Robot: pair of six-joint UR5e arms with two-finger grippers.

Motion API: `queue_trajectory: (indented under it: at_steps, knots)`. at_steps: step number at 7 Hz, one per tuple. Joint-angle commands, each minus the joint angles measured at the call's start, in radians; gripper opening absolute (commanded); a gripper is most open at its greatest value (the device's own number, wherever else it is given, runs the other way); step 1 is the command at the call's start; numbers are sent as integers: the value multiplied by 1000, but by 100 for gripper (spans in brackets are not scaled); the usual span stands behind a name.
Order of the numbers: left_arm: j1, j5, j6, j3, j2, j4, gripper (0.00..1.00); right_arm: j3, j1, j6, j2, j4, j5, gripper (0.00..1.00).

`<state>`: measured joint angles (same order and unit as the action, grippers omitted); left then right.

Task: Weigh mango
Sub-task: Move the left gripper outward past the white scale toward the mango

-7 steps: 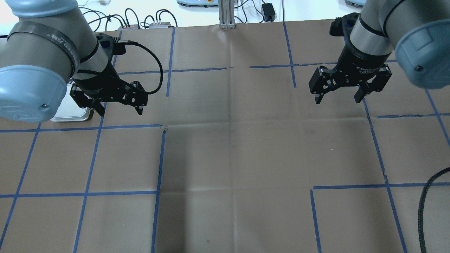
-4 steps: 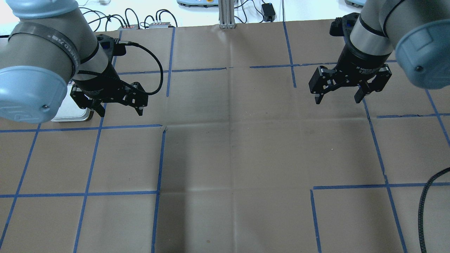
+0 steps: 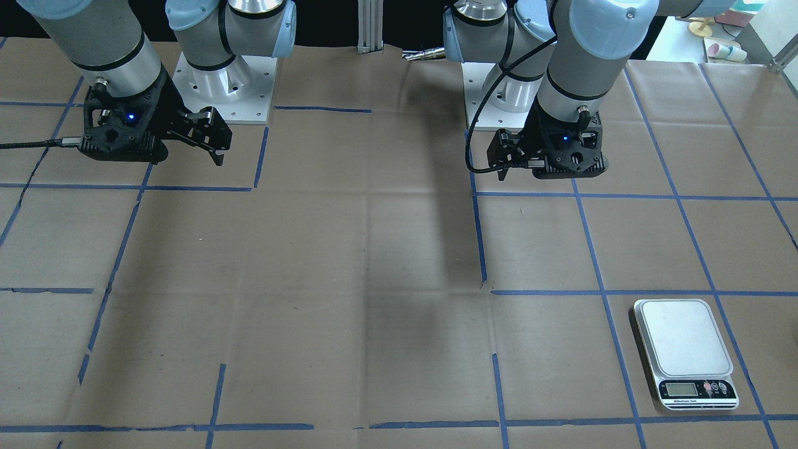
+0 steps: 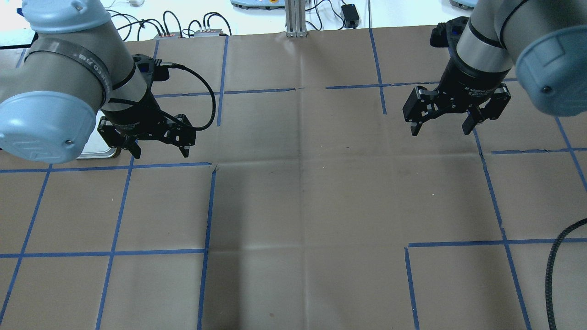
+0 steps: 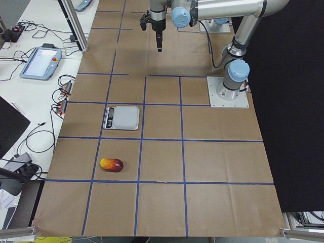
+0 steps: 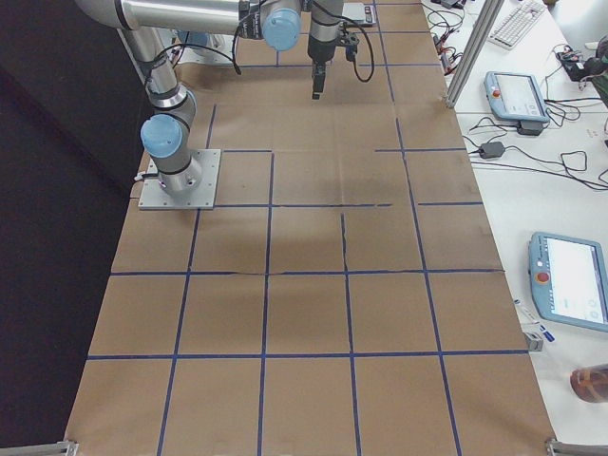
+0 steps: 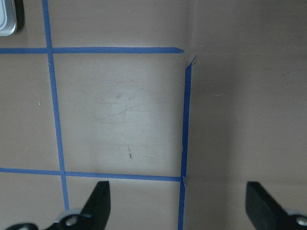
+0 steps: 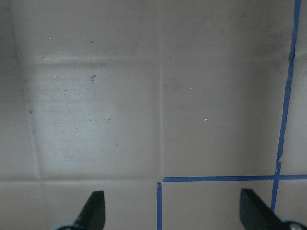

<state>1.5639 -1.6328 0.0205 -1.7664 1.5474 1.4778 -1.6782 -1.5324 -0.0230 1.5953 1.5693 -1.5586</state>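
Brown paper-covered counter [image 4: 302, 197] with a grid of blue tape lines [image 4: 207, 211]; cables and tablets sit on the white bench past its far edge. 2 arms hang over the robot's side of the counter. Left end effector [image 4: 161, 152] spread wide, above bare paper, well away from the scale [image 3: 684, 352]. Right end effector [image 4: 440, 132] also spread wide, above bare paper, well apart from the left one. Mango [image 5: 112, 164] lies on its side on the counter in a tape square near the robot's-left end, seen only in the exterior left view. It is apart from the scale and well apart from both arms.
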Motion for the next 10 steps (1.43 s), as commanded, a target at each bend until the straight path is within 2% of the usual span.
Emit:
queue_trajectory:
  at_steps: [1,5,6,8,10]
  knots:
    - [-43,-10,-2,18,5,-11,100,0,0,0,0,0,0,100]
    - [-359,-6,-10,33,87,-31,100,0,0,0,0,0,0,100]
    - [-423,-6,-72,74,149,-98,100,0,0,0,0,0,0,100]
    - [-493,-2,-261,239,311,-116,100,0,0,0,0,0,0,100]
    - [-606,4,-438,429,516,-129,100,0,0,0,0,0,0,100]
